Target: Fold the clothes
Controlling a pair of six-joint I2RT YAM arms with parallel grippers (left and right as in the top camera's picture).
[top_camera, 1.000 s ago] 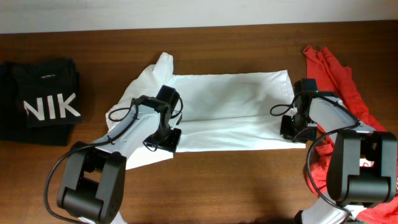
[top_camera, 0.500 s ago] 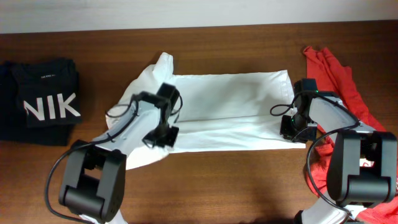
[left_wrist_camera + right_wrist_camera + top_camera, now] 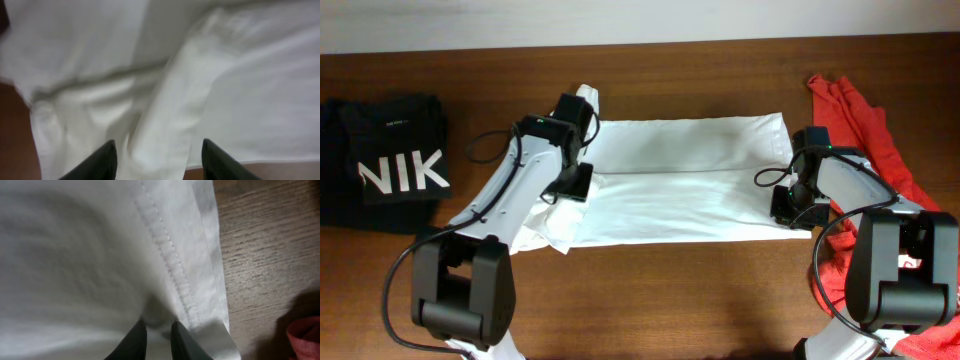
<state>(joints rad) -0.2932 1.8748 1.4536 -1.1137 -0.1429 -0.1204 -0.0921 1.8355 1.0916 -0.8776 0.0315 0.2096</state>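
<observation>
- Across the brown wooden worktop [image 3: 700, 300] lies the white fabric T-shirt [image 3: 690, 165], partly folded.
- Left tool [image 3: 159, 150] is spread around a raised fold.
- Right tool [image 3: 159, 326] is pinching the shirt's stitched hem.

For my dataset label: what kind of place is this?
Probably a robotics lab bench, not a home: a left arm and a right arm at a wooden table, a white T-shirt spread between them, a black shirt and a red shirt aside.
</observation>
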